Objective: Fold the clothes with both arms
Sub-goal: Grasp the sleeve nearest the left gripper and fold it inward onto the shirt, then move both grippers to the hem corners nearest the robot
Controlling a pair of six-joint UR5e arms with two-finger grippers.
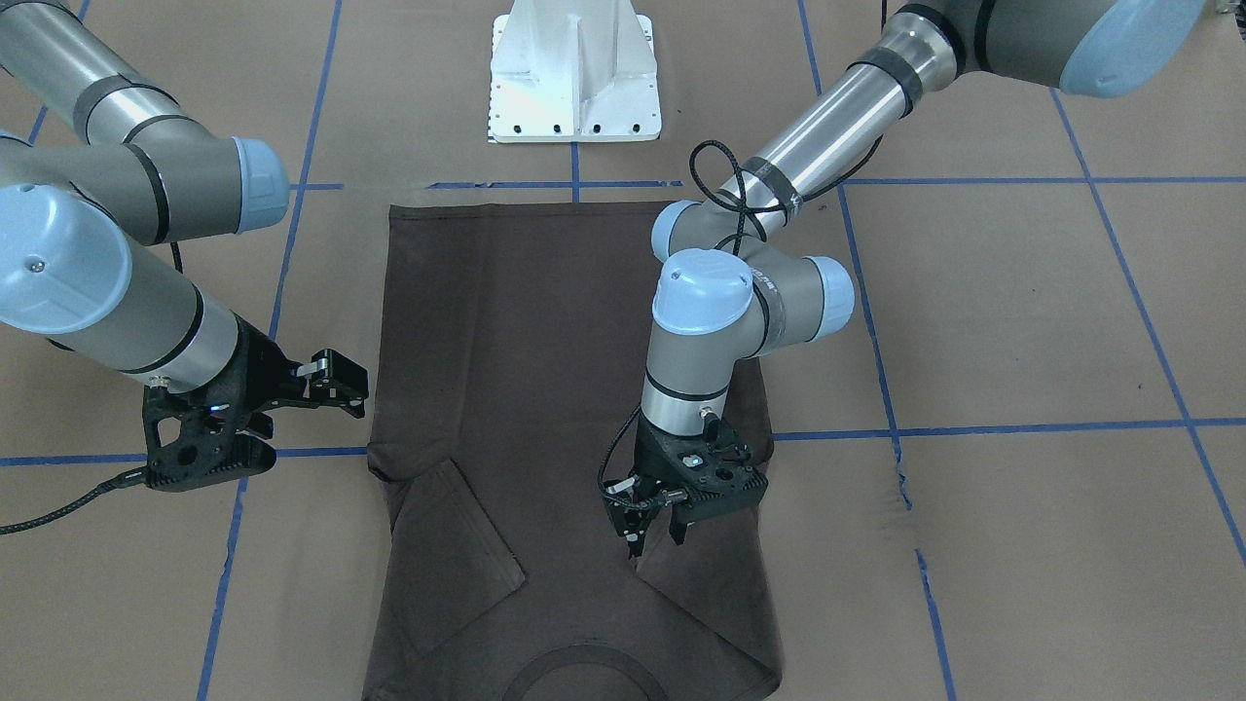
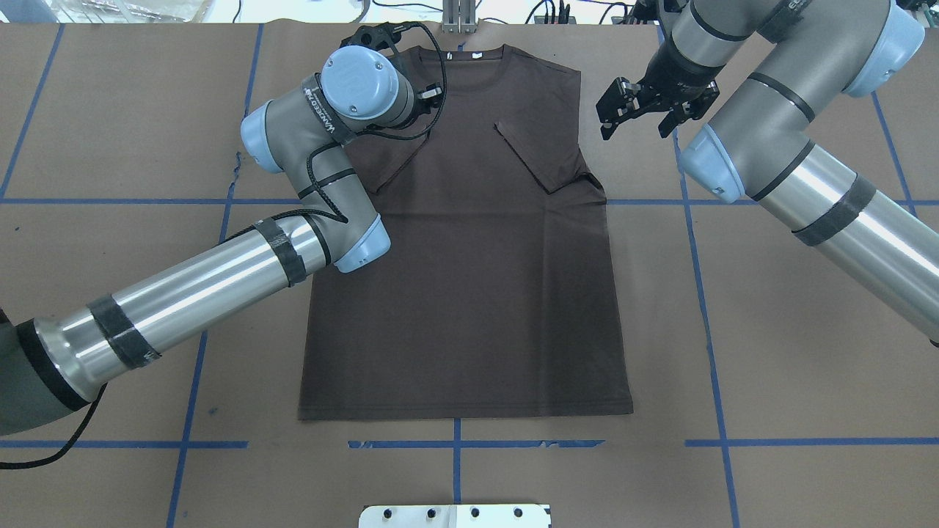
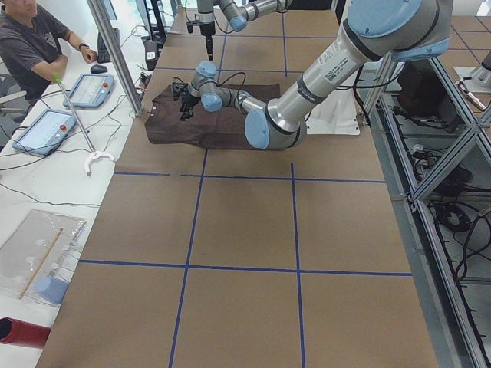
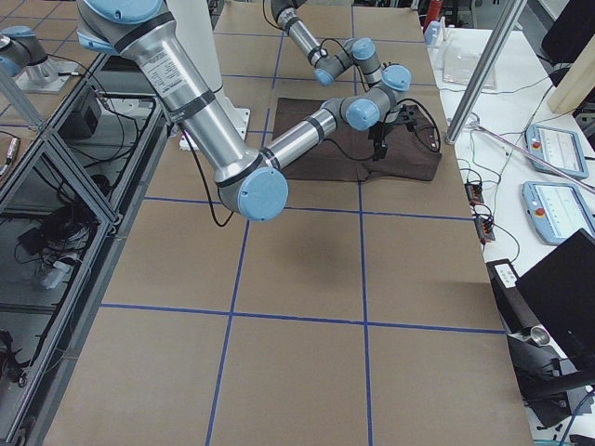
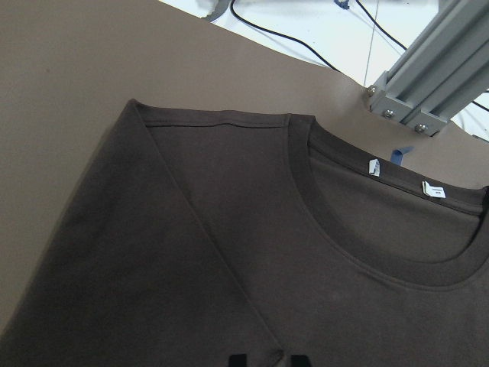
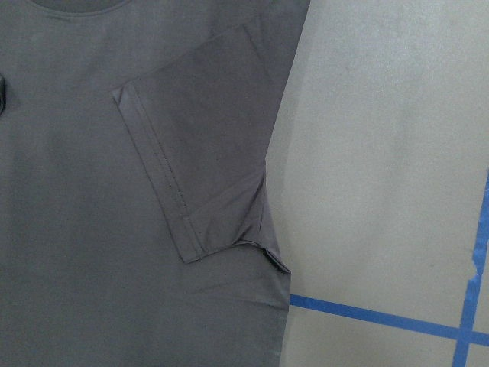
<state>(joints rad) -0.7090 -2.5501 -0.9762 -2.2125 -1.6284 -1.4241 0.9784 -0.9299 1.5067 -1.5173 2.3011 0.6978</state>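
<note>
The dark brown T-shirt (image 2: 469, 293) lies flat on the brown table, collar (image 5: 336, 229) at the far edge with two small white tags (image 5: 373, 167). Both sleeves are folded in over the body; the right-side sleeve (image 6: 206, 145) lies flat. My left gripper (image 1: 654, 534) points down over the other folded sleeve beside the collar, jaws open with nothing between them. My right gripper (image 1: 358, 389) is open and empty, hovering off the shirt's edge next to the folded sleeve (image 2: 539, 154).
The white pedestal base (image 1: 574, 73) stands at the robot side, near the shirt's hem. An aluminium post (image 5: 428, 76) rises just past the collar. An operator (image 3: 31, 46) sits at a side desk with tablets (image 3: 46, 130). Blue tape lines (image 2: 704, 293) grid the table.
</note>
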